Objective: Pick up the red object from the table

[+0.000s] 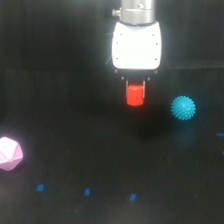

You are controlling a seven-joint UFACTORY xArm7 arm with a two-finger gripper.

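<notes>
Exterior view: red object (134, 95) held above the table (60, 75).
Gripper (134, 92) is clamped on its sides, apparently lifting it clear.

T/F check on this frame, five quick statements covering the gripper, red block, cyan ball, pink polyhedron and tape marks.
1. The gripper has the red object between its fingers. True.
2. The spiky cyan ball lies on the exterior view's left of the red object. False: it lies on the exterior view's right of it.
3. The pink polyhedron sits at the exterior view's left edge, apart from the gripper. True.
4. The cyan ball touches the red object. False: bare black table shows between them.
5. Small blue tape marks show on the table near the bottom of the view. True.
</notes>
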